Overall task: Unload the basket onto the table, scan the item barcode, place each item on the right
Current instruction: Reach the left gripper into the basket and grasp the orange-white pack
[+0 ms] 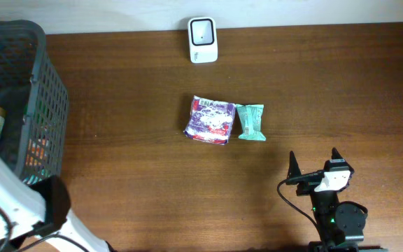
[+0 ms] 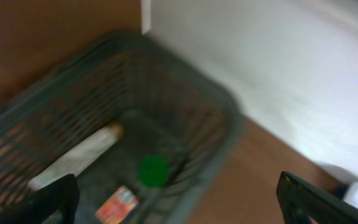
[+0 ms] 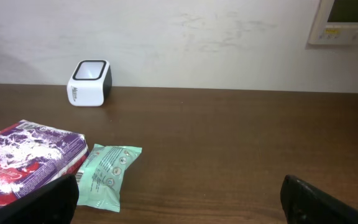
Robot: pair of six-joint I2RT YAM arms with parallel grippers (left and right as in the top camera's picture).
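A white barcode scanner (image 1: 203, 40) stands at the table's far edge, also in the right wrist view (image 3: 89, 82). Two packets lie side by side mid-table: a purple one (image 1: 210, 120) (image 3: 27, 158) and a mint green one (image 1: 250, 122) (image 3: 107, 174). My right gripper (image 1: 315, 164) (image 3: 182, 202) sits near the front edge, open and empty, pointing toward the back wall, right of the packets. My left gripper (image 2: 179, 205) hangs open above the dark basket (image 2: 229, 124) with nothing between its fingers.
The basket (image 1: 54, 91) stands at the table's left end. Inside lie a white tube (image 2: 76, 158), a green round thing (image 2: 152, 170) and an orange packet (image 2: 118, 204). The left arm's white links (image 1: 9, 203) cross the front left corner. A wall panel (image 3: 347, 22) hangs behind.
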